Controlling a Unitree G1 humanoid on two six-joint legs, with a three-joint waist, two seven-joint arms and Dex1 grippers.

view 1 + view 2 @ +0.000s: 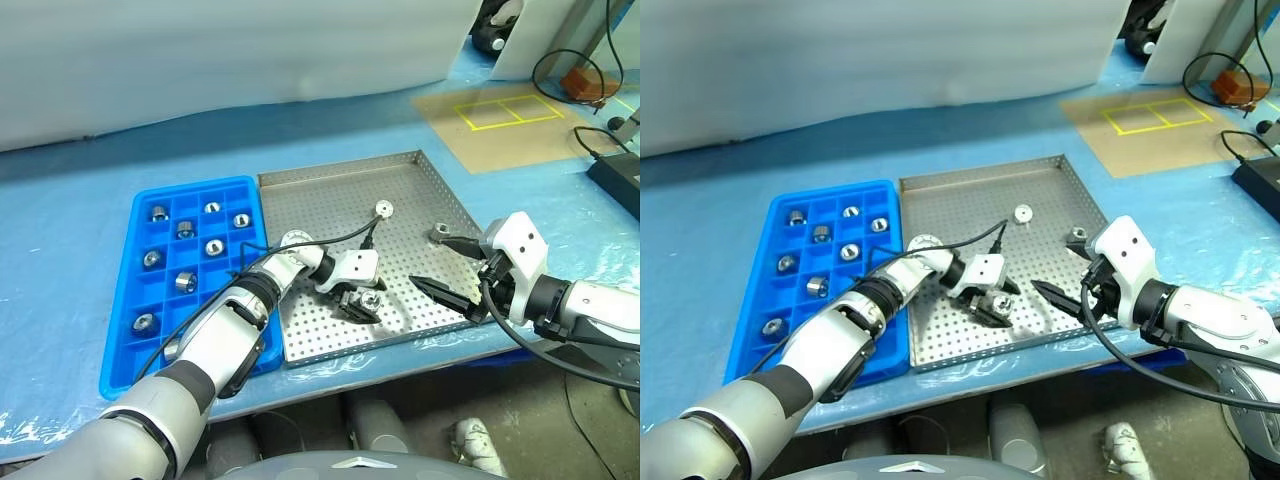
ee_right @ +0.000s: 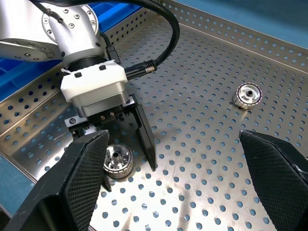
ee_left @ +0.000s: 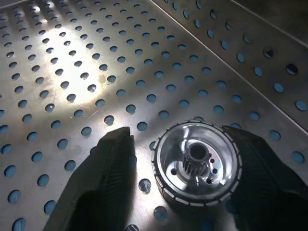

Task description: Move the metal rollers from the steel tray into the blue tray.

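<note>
Rollers split between both trays, left gripper (image 1: 362,300) straddling one near the steel tray's (image 1: 330,185) front edge.

Left fingers (image 3: 103,178) sit partly open either side of that roller (image 3: 196,163): one touches its rim, the other stands just clear, and it rests on the perforated floor. Right gripper (image 1: 452,268) hovers at the tray's front-right corner, fingers spread wide and empty. Beyond lie two more rollers, one mid-tray (image 1: 384,209), one by the right rim (image 1: 438,233); open floor surrounds them. Blue tray (image 1: 140,350) touches the left rim, several rollers in its compartments. No readable writing.
</note>
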